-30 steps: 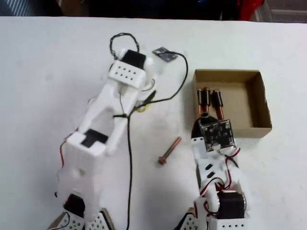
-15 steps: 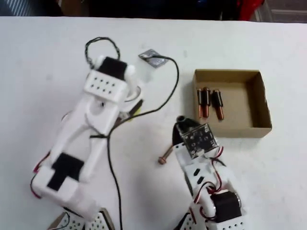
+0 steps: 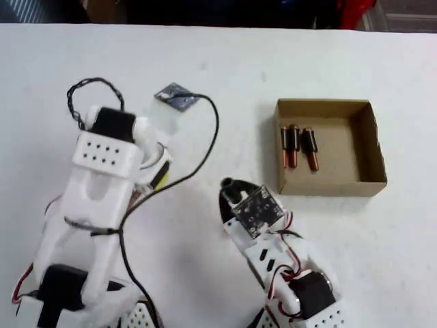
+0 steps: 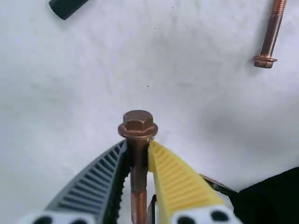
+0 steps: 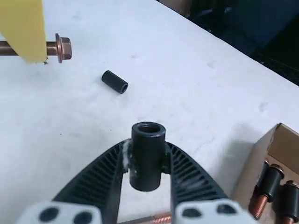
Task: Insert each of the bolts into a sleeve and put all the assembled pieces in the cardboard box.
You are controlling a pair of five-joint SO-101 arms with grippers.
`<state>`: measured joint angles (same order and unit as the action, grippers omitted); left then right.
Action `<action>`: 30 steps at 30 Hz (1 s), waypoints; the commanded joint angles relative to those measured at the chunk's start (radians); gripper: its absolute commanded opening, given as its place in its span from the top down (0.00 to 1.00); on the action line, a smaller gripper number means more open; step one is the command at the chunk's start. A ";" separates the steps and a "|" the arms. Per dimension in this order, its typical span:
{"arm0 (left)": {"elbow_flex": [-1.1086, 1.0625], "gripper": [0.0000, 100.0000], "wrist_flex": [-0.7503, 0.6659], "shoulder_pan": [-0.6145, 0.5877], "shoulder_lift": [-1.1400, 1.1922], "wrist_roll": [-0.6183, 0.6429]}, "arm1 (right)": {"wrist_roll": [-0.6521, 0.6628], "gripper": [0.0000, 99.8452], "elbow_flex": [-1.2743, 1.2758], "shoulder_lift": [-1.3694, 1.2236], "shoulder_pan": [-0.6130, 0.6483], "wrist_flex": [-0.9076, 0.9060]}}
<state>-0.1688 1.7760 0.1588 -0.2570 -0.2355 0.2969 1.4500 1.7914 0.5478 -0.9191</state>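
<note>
My left gripper [image 4: 138, 142] is shut on a copper bolt [image 4: 137, 125], with the hex head sticking out past the grey and yellow fingertips. In the high view this gripper [image 3: 158, 174] sits at the left of the table. My right gripper [image 5: 147, 147] is shut on a black sleeve [image 5: 148, 156] held upright, open end up; from above it [image 3: 227, 184] is left of the cardboard box [image 3: 324, 102]. Three assembled pieces [image 3: 299, 147] lie in the box. A loose bolt [image 4: 268, 37] and a loose sleeve [image 5: 115, 81] lie on the table.
The left arm's black cable [image 3: 205, 137] loops across the table's middle. A small grey plate [image 3: 176, 96] is mounted on the left arm. The box wall [image 5: 275, 140] stands close beside the right gripper. White table stretches far behind both arms.
The left arm has swung left and toward the table's front with the bolt. The right arm has drawn back from the box and moved left, covering the loose bolt in the high view.
</note>
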 commanded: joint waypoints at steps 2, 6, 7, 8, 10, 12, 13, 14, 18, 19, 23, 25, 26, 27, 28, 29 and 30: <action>-0.015 0.98 0.002 -0.008 -0.108 -0.003 | -0.009 0.98 0.101 0.008 0.039 0.196; -0.018 0.98 0.002 -0.010 -0.162 0.012 | -0.009 0.98 0.190 0.008 0.041 0.320; -0.015 0.98 0.002 -0.010 -0.176 0.035 | -0.009 0.98 0.201 0.008 0.041 0.340; -0.012 0.98 0.002 -0.005 -0.189 0.055 | -0.009 0.98 0.207 0.008 0.041 0.354; -0.011 0.98 0.000 -0.001 -0.213 0.072 | -0.009 0.98 0.207 0.008 0.042 0.366; -0.012 0.98 -0.008 -0.001 -0.222 0.077 | -0.015 0.98 0.204 0.008 0.042 0.369; -0.018 0.98 -0.023 -0.004 -0.225 0.077 | -0.040 0.98 0.207 0.008 0.042 0.380; -0.020 0.98 -0.037 -0.005 -0.226 0.078 | -0.072 0.98 0.207 0.008 0.042 0.390; -0.020 0.98 -0.081 -0.001 -0.228 0.078 | -0.138 0.98 0.207 0.008 0.042 0.426; -0.020 0.98 -0.097 -0.001 -0.228 0.078 | -0.143 0.98 0.207 0.008 0.042 0.435; -0.012 0.98 -0.132 -0.001 -0.228 0.078 | -0.144 0.98 0.209 0.008 0.051 0.479; -0.011 0.98 -0.150 -0.001 -0.228 0.078 | -0.144 0.98 0.222 0.008 0.074 0.504; -0.011 0.98 -0.157 -0.001 -0.228 0.078 | -0.144 0.98 0.235 0.008 0.093 0.524; -0.012 0.98 -0.161 -0.001 -0.228 0.078 | -0.144 0.98 0.241 0.002 0.107 0.538; -0.012 0.98 -0.161 -0.001 -0.228 0.078 | -0.144 0.98 0.241 0.004 0.119 0.542; -0.011 0.98 -0.161 -0.001 -0.229 0.078 | -0.144 0.98 0.241 0.007 0.128 0.547; -0.011 0.98 -0.163 -0.001 -0.229 0.078 | -0.144 0.98 0.241 0.007 0.133 0.561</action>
<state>-0.1979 1.6441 0.1588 -0.4457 -0.1695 0.1634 1.6817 1.7898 0.6475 -0.4127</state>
